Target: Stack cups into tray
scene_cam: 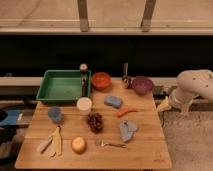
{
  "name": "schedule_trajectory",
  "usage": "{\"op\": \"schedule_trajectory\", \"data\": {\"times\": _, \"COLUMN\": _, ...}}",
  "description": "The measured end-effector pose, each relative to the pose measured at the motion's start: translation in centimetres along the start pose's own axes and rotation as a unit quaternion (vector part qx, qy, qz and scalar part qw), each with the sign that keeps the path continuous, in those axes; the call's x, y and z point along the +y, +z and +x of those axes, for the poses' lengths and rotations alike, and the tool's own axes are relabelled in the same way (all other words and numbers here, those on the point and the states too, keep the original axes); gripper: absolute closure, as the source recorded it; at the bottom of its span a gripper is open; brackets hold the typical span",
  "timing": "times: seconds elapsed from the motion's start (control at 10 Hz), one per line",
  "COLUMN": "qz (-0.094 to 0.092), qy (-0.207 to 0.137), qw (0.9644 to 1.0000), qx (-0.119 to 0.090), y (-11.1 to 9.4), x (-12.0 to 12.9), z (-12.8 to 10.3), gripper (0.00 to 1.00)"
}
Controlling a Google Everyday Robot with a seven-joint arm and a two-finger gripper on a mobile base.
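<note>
The cream-white cup point(84, 105) stands upright on the wooden table point(145, 145), just in front of the green tray point(63, 86) at the back left. The blue-grey cup point(55, 114) stands to the left of it, near the table's left edge. The tray looks empty. My white arm point(192, 87) is off the table's right side, and its gripper point(163, 105) hangs by the table's right edge, far from both cups.
An orange-red bowl point(101, 80) and a purple bowl point(142, 85) sit at the back. A blue sponge point(113, 101), a carrot point(127, 112), grapes point(95, 122), a grey cloth point(126, 129), a fork point(111, 145), an orange fruit point(78, 144) and a banana peel lie about. A dark bottle point(83, 75) stands by the tray.
</note>
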Motion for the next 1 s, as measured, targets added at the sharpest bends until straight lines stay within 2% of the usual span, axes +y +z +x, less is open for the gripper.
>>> {"op": "schedule_trajectory", "data": {"times": 0.8, "qz": 0.000, "qy": 0.000, "qw": 1.0000, "qx": 0.000, "y": 0.00, "x": 0.00, "z": 0.01, "gripper": 0.20}}
{"op": "schedule_trajectory", "data": {"times": 1.0, "qz": -0.004, "qy": -0.010, "qw": 0.9999, "qx": -0.008, "y": -0.21, "x": 0.16, "z": 0.15, "gripper": 0.20}}
